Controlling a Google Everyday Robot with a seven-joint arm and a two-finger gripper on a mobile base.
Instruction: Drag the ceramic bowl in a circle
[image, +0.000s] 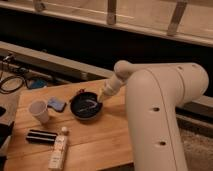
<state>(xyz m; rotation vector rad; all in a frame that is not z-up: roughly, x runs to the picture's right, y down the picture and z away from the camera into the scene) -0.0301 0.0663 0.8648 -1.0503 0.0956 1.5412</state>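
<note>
Where the ceramic bowl (82, 107) (dark) sits, the gripper (100, 96) meets its rim.

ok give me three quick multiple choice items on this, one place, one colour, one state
1. Where is the gripper?
a) at the rim of the ceramic bowl
b) over the white cup
c) touching the floor

2. What colour is the sponge between cup and bowl?
a) red
b) blue
c) green

3. How does the cup stand?
a) on its side
b) upside down
c) upright, mouth up

Answers: 1a, the gripper's tip sits at the bowl's rim, on the arm's side; 2b, the sponge shows blue against the wood; 3c, the cup's open mouth faces up.
</note>
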